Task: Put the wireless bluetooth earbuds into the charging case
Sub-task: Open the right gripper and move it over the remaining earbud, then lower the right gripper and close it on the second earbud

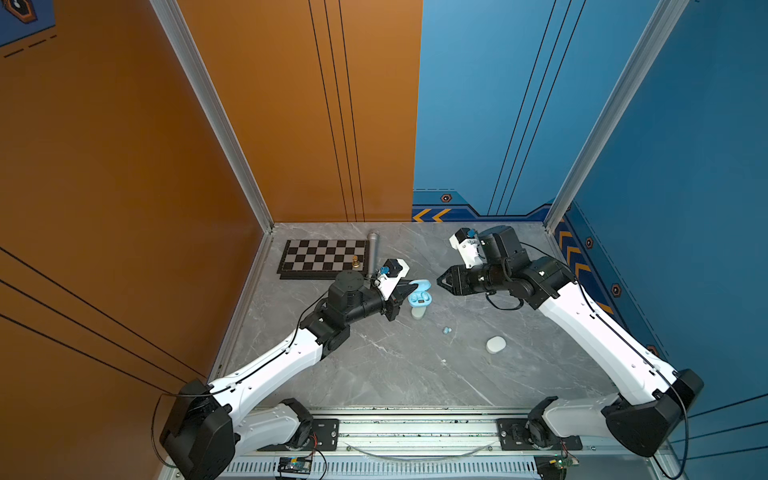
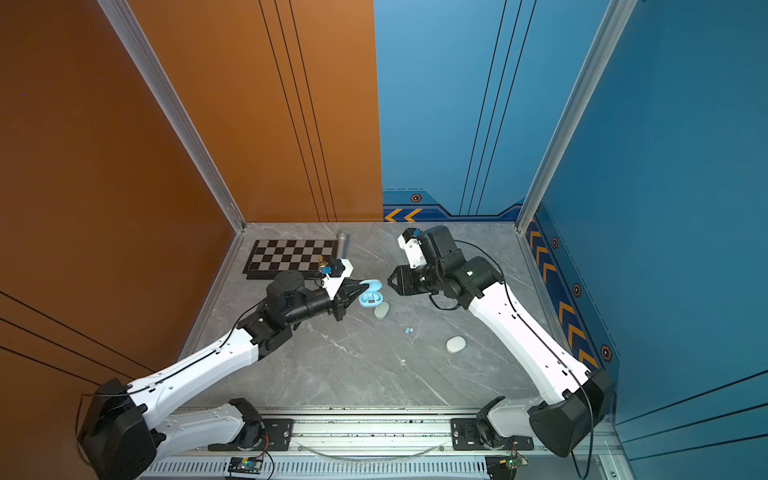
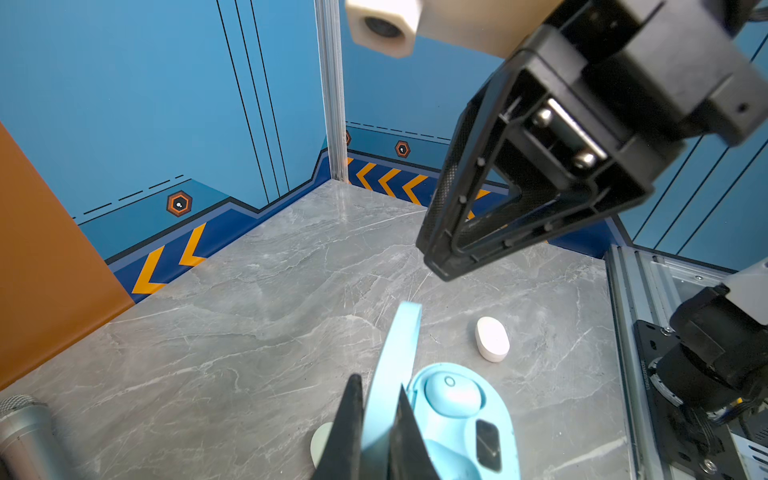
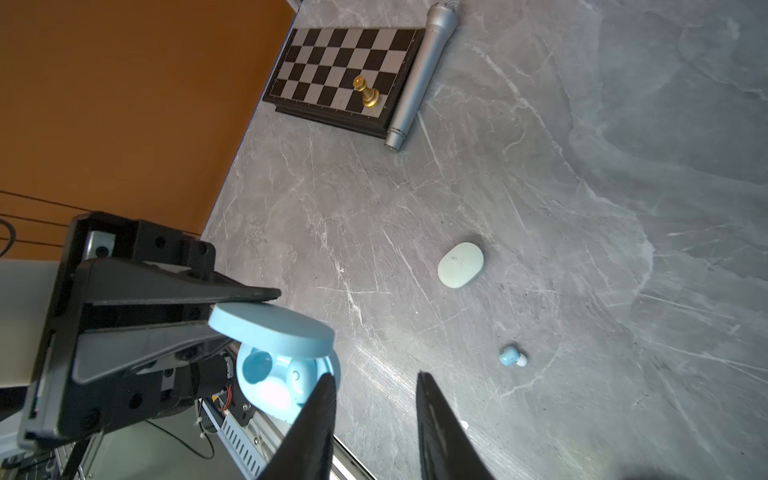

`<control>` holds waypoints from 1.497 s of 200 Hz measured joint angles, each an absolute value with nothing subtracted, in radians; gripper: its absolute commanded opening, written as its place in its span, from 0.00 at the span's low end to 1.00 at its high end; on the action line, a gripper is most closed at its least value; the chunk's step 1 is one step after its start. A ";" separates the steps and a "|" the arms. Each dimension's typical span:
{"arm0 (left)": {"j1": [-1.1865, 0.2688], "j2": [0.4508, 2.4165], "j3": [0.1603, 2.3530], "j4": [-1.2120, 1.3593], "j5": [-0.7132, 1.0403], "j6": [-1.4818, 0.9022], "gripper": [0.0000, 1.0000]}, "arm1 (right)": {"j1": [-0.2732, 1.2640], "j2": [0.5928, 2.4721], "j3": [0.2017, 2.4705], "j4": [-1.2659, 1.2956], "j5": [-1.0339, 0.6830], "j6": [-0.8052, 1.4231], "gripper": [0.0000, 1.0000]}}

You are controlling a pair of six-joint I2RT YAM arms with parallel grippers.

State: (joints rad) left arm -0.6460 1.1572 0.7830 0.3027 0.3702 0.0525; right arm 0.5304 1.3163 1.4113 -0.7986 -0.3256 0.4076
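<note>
Marble table (image 1: 374,374): you have the chessboard (image 1: 324,257) at its 11 o'clock corner in both top views, with the silver microphone (image 1: 372,253) lying along the board's 3 o'clock edge.
Your left gripper (image 1: 409,286) is pressed together on the raised lid (image 4: 272,326) of the blue case (image 1: 419,298) and holds it up off the table, toward 12 o'clock of table centre.
Your right gripper (image 1: 441,281) hangs at that case's 3 o'clock, near but apart, jaws spread with nothing between them.
White case (image 1: 496,344): closed, on the table at 4 o'clock from the blue case, well apart.
Mint case (image 1: 417,312): closed, on the table under the blue case's 6 o'clock side.
Gold chess piece (image 1: 355,261): upright, at the board's 4 o'clock.
One seated bud (image 3: 451,392) rests in the blue case. One loose bud (image 1: 446,330), pale blue, lies on the table at 5 o'clock from it, between the mint and white cases.
</note>
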 measured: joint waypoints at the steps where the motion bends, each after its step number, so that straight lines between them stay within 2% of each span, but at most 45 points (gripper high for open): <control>1: -0.646 1.157 0.783 0.303 0.370 0.052 0.00 | 0.526 1.313 1.406 -0.797 -0.326 0.410 0.34; 31: -0.646 1.111 0.741 0.307 0.353 0.050 0.00 | 0.442 1.306 1.314 -0.799 -0.311 0.460 0.33; 58: -0.646 1.067 0.669 0.315 0.341 0.017 0.00 | 0.446 1.422 1.296 -0.838 -0.307 0.407 0.35; 113: -0.649 0.966 0.527 0.308 0.306 -0.060 0.00 | 0.545 1.705 1.284 -0.848 -0.222 -0.094 0.40; 144: -0.651 0.919 0.504 0.310 0.269 -0.081 0.00 | 0.561 1.795 1.285 -0.819 -0.101 -0.302 0.48; 165: -0.656 0.901 0.493 0.311 0.253 -0.081 0.00 | 0.579 1.837 1.285 -0.810 -0.028 -0.392 0.50; 219: -0.656 0.897 0.489 0.310 0.236 -0.080 0.00 | 0.603 1.846 1.279 -0.796 0.051 -0.473 0.51; 299: -0.653 0.883 0.489 0.310 0.231 -0.076 0.00 | 0.630 1.865 1.274 -0.781 0.083 -0.476 0.51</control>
State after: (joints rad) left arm -0.6529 0.8825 0.4892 0.3103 0.2306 -0.0765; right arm 0.6304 1.8648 1.2739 -0.7807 0.0830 -0.4755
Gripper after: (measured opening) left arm 0.100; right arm 0.510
